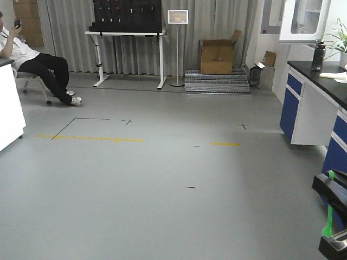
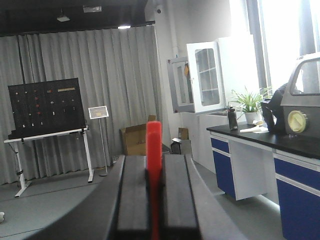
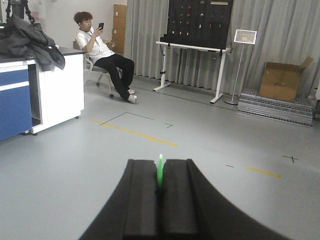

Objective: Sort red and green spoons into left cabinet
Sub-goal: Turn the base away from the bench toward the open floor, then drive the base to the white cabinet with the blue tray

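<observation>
Blue-and-white counter (image 1: 303,116) sits on our right; grey cabinet partly in view. Both arms held level, pointing out over floor (image 1: 162,179) beside the counter. Left gripper (image 2: 154,200) clamps the red spoon (image 2: 153,145), right gripper (image 3: 160,200) the green spoon (image 3: 160,169); which end sticks out, can't tell. We judge spoons v. light, thin, bendy, slick: pinch mid-handle, gently, jaws square.

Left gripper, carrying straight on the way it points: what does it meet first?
The way looks free close in. The left gripper, shut on the red spoon, points across open room toward the cardboard box before the grey curtain; that box is likely first, though depth is unclear.
</observation>
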{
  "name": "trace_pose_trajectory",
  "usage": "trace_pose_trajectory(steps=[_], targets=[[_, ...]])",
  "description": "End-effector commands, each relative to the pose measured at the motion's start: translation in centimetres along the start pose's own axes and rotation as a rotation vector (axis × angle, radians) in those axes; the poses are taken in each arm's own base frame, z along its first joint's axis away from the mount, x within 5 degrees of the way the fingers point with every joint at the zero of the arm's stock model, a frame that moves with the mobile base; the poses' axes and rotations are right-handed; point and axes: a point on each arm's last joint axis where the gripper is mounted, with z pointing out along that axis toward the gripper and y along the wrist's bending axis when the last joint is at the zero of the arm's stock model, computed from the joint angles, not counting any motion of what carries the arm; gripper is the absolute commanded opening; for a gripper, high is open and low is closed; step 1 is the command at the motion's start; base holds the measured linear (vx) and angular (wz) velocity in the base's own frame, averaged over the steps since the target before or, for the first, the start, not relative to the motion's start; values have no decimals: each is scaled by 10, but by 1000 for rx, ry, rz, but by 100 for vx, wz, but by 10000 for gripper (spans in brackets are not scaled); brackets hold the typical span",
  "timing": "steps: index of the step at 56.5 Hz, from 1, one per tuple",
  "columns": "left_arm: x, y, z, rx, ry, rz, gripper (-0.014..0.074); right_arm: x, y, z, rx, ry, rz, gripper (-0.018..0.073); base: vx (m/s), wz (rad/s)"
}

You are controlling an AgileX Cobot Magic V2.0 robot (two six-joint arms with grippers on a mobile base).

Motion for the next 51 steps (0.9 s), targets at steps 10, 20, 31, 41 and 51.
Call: trace_pose_trajectory(steps=[10, 20, 31, 41, 51], targets=[[-14, -2, 1, 27, -69, -28, 31, -15, 2, -2, -26, -71, 0, -6, 43, -3], [-14, -2, 1, 27, -69, -28, 31, -15, 2, -2, -26, -71, 0, -6, 44, -6], [-14, -2, 1, 27, -69, -28, 31, -15, 2, -2, -26, -71, 0, -6, 45, -10], [-14, -2, 1, 26, -68, -28, 31, -15, 2, -2, -26, -71, 0, -6, 46, -14], [-14, -2, 1, 26, -68, -28, 31, -15, 2, -2, -26, -71, 0, -6, 47, -20]])
